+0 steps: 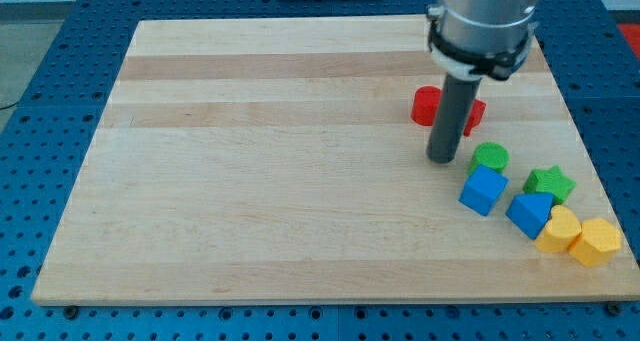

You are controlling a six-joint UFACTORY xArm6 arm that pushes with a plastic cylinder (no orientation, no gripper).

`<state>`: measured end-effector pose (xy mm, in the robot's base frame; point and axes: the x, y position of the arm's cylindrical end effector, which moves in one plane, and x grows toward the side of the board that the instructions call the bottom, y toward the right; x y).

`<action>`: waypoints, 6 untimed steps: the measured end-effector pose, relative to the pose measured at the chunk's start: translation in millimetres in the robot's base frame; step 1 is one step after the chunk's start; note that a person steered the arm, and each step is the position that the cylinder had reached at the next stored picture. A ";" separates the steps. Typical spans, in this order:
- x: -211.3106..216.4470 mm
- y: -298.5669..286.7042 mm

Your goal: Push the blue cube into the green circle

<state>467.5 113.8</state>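
1. The arm ends in a bare dark rod with nothing to open, close or grip; its tip (441, 159) rests on the wooden board (270, 171), just left of the green circle (490, 158) and just beyond the blue cube (483, 190) on the far-left side.
2. The blue cube lies immediately near of the green circle, seemingly touching it or a hair apart; the task therefore looks almost met, needing at most a short push toward the far side.
3. Risk A: the tip stands on the wrong side of the cube. A push from here would likely drive the cube rightward and nearer, into the blue triangular block (529, 214), and away from the circle.
4. Risk B: travelling round to the cube's near side, the rod could clip the green circle and shove it against the green star (550, 183), scattering the cluster.
5. Risk C: an off-centre contact may spin the cube so it slides past the circle.
6. Risk D: the two yellow blocks (578, 235) sit close to the board's right near corner; a chain of knocks could tip one off the edge.
7. A red block (430, 105) lies behind the rod, partly hidden, its shape unclear.
8. Surface: pale, smooth, striped planks, bare across the left half. The board rests on a blue perforated bench (40, 101).
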 end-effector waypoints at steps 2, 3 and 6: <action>88.0 -0.5; 75.7 26.4; -38.5 28.4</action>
